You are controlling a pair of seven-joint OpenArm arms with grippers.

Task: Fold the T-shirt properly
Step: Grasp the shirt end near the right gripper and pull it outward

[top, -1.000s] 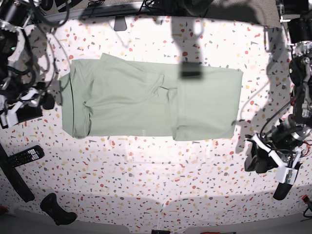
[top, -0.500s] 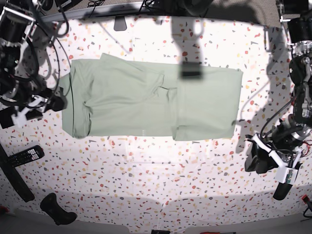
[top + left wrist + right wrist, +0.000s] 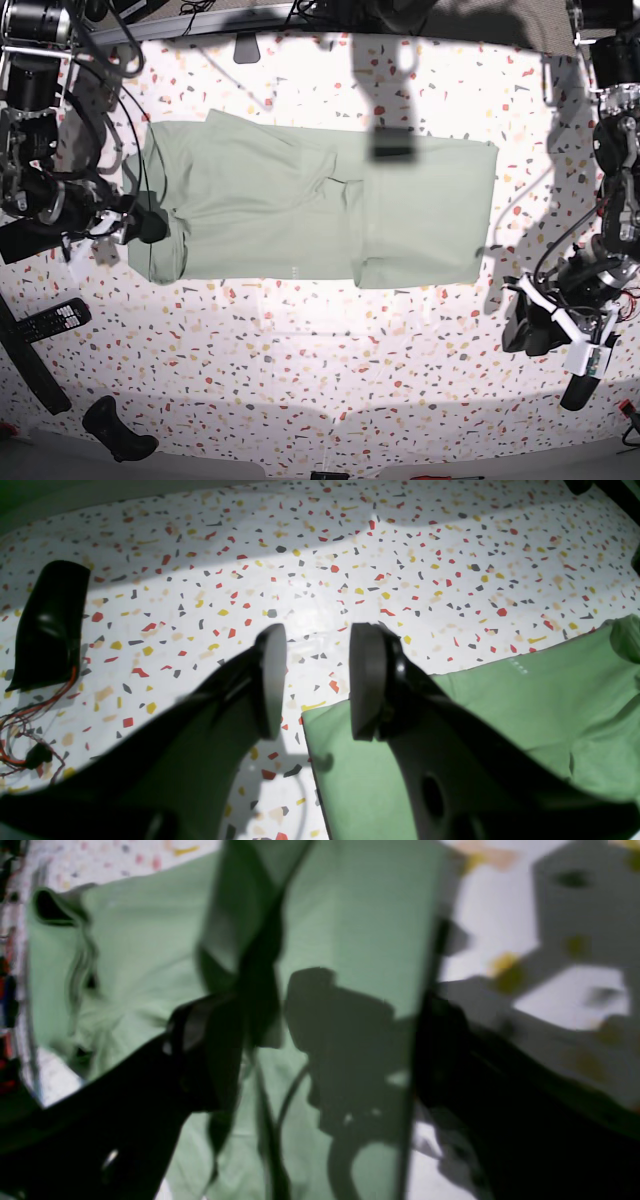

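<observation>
Right gripper (image 3: 150, 225) sits over the left end of the T-shirt (image 3: 320, 200) in the base view; in its wrist view the dark fingers (image 3: 200, 1040) stand spread with green cloth between and beneath them, but the picture is too blurred to tell whether they pinch any fabric; left gripper (image 3: 312, 680) hangs released off the shirt's lower corner, its two round pads (image 3: 270, 680) parted with speckled table (image 3: 350, 555) and a corner of the green shirt showing between them, touching nothing. The T-shirt lies partly folded as a long band in the upper middle of the table (image 3: 330, 380), its long axis running across the base view; a remote (image 3: 50, 322) lies near the table's left edge.
</observation>
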